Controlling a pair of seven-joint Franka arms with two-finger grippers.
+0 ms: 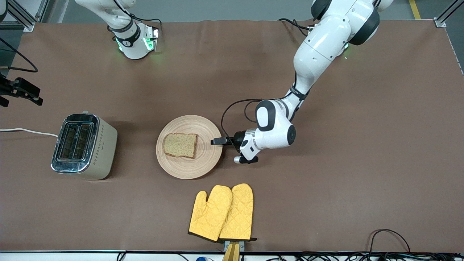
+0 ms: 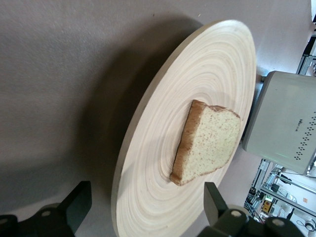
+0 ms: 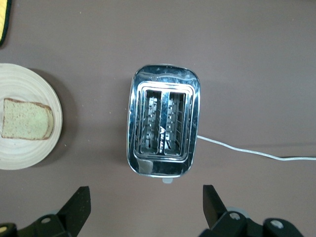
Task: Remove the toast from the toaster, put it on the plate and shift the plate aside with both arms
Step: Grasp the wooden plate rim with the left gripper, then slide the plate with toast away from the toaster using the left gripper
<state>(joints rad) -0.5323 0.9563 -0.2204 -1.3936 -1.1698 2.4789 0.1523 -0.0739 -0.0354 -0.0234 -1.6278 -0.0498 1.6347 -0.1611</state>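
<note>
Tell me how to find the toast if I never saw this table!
Look at the middle of the brown table, between the shiny toaster and the left gripper. A round wooden plate sits there, farther from the camera than the yellow oven mitts. The toast lies flat on it: the only squarish, speckled brown thing with a darker crust.

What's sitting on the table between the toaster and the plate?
Nothing: only bare brown table separates the toaster from the plate holding the toast. The front view and the right wrist view both show this.
</note>
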